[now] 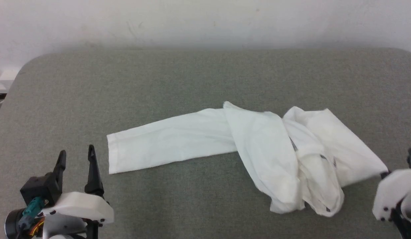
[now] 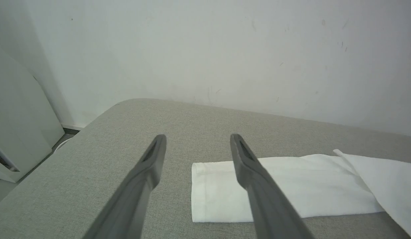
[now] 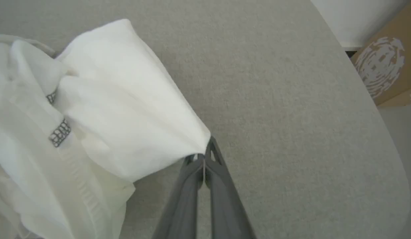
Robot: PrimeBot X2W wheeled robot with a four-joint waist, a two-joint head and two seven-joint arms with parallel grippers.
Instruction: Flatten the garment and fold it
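Observation:
The garment is a white thin top lying crumpled on the grey padded table, with one sleeve stretched flat to the left. Dark zigzag seams show among its folds. My right gripper is shut on a corner of the garment at its right end; in the head view its dark tip touches that corner. My left gripper stands open near the front left, just left of the sleeve's cuff, with nothing between its fingers.
A white wall runs behind the table. The table's rounded corners lie at the far left and far right. A white panel stands off the left edge, and a brown cardboard box off the right edge.

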